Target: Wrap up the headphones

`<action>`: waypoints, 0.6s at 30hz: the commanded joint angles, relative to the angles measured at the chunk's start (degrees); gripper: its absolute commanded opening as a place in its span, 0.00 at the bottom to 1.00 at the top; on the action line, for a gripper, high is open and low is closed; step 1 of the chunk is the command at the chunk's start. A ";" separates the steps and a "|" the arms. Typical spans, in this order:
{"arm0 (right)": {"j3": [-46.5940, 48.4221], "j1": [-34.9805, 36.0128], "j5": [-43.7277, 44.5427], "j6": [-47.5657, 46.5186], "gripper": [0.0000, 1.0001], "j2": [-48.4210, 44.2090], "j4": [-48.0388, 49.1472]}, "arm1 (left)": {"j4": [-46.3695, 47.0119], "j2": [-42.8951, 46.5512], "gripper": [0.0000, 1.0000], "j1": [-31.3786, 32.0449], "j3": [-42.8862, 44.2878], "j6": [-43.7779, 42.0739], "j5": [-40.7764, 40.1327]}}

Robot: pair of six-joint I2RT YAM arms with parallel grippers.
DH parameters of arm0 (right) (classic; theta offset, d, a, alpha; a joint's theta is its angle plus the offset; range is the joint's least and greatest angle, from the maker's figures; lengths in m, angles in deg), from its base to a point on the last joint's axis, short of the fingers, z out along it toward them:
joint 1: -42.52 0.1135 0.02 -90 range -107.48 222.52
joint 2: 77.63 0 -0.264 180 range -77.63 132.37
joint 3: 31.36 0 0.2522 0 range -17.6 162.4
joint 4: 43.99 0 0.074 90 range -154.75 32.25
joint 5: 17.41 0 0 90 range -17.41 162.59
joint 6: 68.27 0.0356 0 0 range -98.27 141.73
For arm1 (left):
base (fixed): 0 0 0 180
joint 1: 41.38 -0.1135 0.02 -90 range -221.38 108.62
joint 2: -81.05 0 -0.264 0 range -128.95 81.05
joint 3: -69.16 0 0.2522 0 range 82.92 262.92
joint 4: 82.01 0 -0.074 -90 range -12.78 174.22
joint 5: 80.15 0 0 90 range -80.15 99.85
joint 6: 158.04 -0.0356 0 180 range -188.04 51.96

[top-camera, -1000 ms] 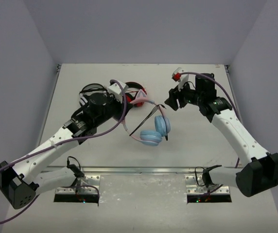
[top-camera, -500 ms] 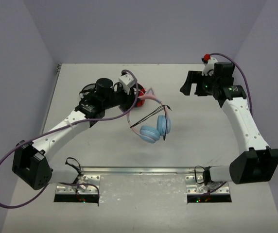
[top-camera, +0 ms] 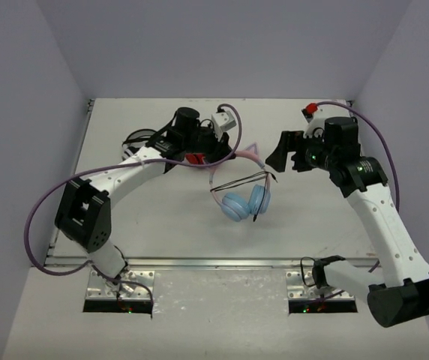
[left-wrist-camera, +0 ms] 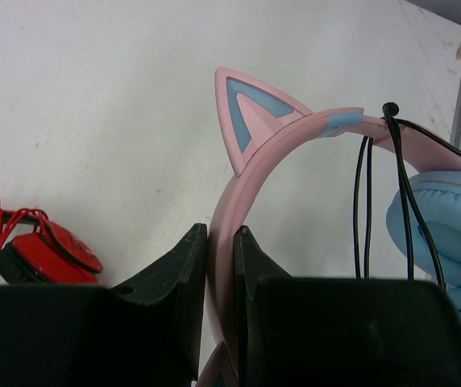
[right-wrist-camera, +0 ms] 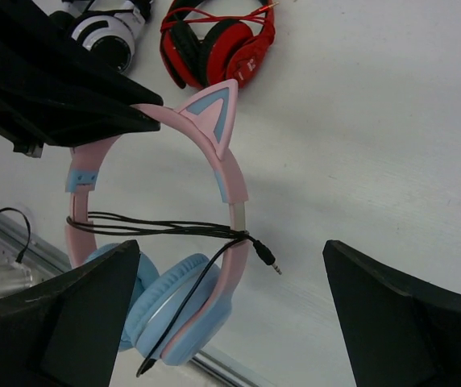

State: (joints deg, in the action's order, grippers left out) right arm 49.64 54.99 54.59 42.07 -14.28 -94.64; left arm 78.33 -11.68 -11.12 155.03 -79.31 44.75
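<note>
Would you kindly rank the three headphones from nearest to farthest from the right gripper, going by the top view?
1. Pink headphones: just left of the right gripper.
2. Red headphones: further left, past the pink headband.
3. Black-and-white headphones: farthest left, near the table's left side.

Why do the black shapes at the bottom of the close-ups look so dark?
Left wrist view: the left gripper, close to the lens, looks dark; the headphones are sharp. Right wrist view: the right gripper likewise. Top view: even light, soft shadows.
</note>
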 commanded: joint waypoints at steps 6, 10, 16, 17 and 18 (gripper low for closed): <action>-10.61 0.27 4.99 2.68 0.96 -12.61 2.07 | -3.58 -12.46 0.00 1.55 16.63 -6.12 7.20; -15.29 0.27 4.21 4.01 0.96 -19.66 2.08 | -7.55 -23.79 0.00 1.56 30.66 -8.85 8.87; -20.92 0.27 1.74 5.50 0.95 -28.44 0.41 | -15.02 -42.24 0.00 1.64 53.18 -13.34 9.23; -22.93 0.27 1.65 6.20 0.95 -29.68 0.06 | -15.90 -44.53 0.00 1.64 60.00 -13.78 9.49; -24.42 0.27 0.87 6.55 0.95 -30.91 0.23 | -15.47 -48.56 0.00 1.56 62.59 -13.69 9.75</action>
State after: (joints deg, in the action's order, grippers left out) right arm 27.96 55.10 56.86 46.59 -42.45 -94.70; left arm 63.67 -55.46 -9.79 207.47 -91.44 50.73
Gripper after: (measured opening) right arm 0.952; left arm 0.134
